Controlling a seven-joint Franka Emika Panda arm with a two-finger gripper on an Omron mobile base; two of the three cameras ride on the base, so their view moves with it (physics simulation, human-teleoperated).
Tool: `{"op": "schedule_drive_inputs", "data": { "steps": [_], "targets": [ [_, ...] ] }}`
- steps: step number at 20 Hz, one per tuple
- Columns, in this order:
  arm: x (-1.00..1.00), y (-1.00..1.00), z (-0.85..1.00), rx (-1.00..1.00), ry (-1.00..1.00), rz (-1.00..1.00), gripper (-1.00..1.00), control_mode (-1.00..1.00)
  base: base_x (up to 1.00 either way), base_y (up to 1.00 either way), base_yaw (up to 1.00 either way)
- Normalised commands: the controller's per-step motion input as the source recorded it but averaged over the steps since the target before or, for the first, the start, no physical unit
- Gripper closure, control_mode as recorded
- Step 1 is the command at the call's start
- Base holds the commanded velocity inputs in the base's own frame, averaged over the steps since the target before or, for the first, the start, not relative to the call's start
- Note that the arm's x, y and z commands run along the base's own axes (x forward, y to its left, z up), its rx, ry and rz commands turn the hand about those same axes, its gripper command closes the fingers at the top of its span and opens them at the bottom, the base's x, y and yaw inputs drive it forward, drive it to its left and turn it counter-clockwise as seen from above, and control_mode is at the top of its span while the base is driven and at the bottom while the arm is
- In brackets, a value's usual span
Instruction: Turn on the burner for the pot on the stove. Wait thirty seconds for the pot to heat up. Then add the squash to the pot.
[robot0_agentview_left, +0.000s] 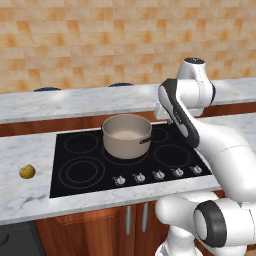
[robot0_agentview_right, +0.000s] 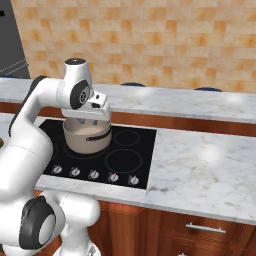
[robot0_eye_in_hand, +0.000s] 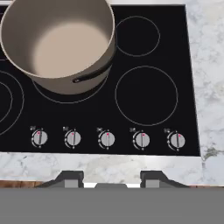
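My fingers (robot0_eye_in_hand: 111, 178) are open and empty, hanging above the front edge of the stove (robot0_eye_in_hand: 188, 65). The row of knobs (robot0_eye_in_hand: 107, 139) lies just beyond my fingertips, all five red marks pointing about the same way, so I judge no burner is lit yet. The pot (robot0_eye_in_hand: 57, 41) sits farther out and to one side of my fingers, over its burner (robot0_eye_in_hand: 70, 97), its stub handle turned toward me.

Each knob looks small, hard and smooth: I'd pinch it across its rim and twist, expecting some slip on the metal. Which knob serves the pot's burner I cannot tell.

The squash (robot0_agentview_left: 27, 171) rests on the counter (robot0_agentview_left: 20, 150) well apart from my fingers, past the stove's left end. It looks light, firm and roundish, likely to roll, so I'd grip across its widest part.
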Motion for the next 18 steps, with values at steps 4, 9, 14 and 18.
{"op": "schedule_drive_inputs", "data": {
  "steps": [4,9,14,18],
  "targets": [
    [-0.35,0.0,0.0,0.0,-0.02,0.0,-1.0,-1.0,0.0,0.0,0.0],
    [-0.68,0.0,0.0,0.0,-0.09,0.0,-1.0,-1.0,0.0,0.0,0.0],
    [-0.49,0.05,-0.08,0.0,-0.01,0.0,-1.0,-1.0,0.0,0.0,0.0],
    [-0.12,0.25,-0.3,0.0,0.06,0.0,-1.0,-1.0,0.0,0.0,0.0]
  ]
}}
